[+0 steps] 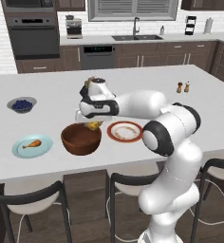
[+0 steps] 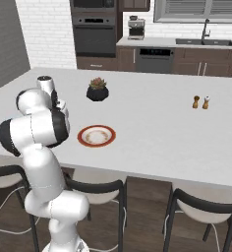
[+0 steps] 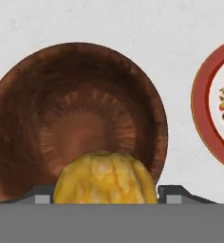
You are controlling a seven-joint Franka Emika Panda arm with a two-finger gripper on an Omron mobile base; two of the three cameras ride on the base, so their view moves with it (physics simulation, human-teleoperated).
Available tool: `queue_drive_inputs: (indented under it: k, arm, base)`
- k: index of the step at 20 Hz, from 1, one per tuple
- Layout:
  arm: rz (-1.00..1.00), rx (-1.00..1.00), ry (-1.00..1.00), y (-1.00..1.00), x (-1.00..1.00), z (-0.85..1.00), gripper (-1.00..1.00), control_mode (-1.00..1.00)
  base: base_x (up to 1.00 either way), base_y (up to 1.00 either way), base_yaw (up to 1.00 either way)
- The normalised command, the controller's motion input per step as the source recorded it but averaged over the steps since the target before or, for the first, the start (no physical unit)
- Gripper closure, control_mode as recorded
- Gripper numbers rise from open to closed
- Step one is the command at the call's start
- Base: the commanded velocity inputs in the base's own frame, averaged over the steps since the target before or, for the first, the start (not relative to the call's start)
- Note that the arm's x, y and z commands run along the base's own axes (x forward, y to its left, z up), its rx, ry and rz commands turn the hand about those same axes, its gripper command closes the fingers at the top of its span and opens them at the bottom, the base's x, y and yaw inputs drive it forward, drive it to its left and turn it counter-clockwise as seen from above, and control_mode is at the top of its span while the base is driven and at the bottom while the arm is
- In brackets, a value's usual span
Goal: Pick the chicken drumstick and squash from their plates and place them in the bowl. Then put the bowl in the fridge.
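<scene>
My gripper (image 1: 92, 124) is shut on the yellow squash (image 3: 104, 178), held just above the reddish-brown wooden bowl (image 1: 81, 138). In the hand view the bowl (image 3: 80, 118) lies right below, with nothing inside it, and the squash sits between both fingertips. The golden drumstick (image 1: 32, 143) lies on the light blue plate (image 1: 32, 145) left of the bowl. The white plate with the red-orange rim (image 1: 125, 131) sits bare to the bowl's right, and its rim (image 3: 201, 111) shows at the right edge of the hand view. The fridge is out of view.
A small grey bowl of blueberries (image 1: 22, 104) stands at the counter's back left. A black plant pot (image 2: 97, 91) sits behind my hand. Salt and pepper shakers (image 1: 183, 87) stand far right. Dark stools (image 1: 31, 201) line the counter's near edge.
</scene>
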Motion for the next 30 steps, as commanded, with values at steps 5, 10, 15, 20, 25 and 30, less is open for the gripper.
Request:
queue_drive_inputs:
  k: [5, 10, 15, 20, 25, 30]
  arm:
    - [0.0, 0.0, 0.01, 0.27, 0.35, -0.8, 1.0, -1.0]
    - [0.0, 0.0, 0.0, 0.26, 0.3, -0.69, -1.0, -1.0]
    - [0.0, 0.0, 0.0, 0.04, 0.01, -0.05, -1.0, -1.0]
    - [0.0, 0.0, 0.0, 0.0, -0.03, 0.0, -1.0, -1.0]
    - [0.0, 0.0, -0.05, -0.04, -0.2, 0.09, -1.0, -1.0]
    - [0.0, 0.02, -0.02, -0.35, -0.62, 0.67, -1.0, -1.0]
  base:
    - [0.0, 0.0, 0.0]
    - [0.0, 0.0, 0.0]
    - [0.0, 0.0, 0.0]
    - [0.0, 0.0, 0.0]
    - [0.0, 0.0, 0.0]
    - [0.0, 0.0, 0.0]
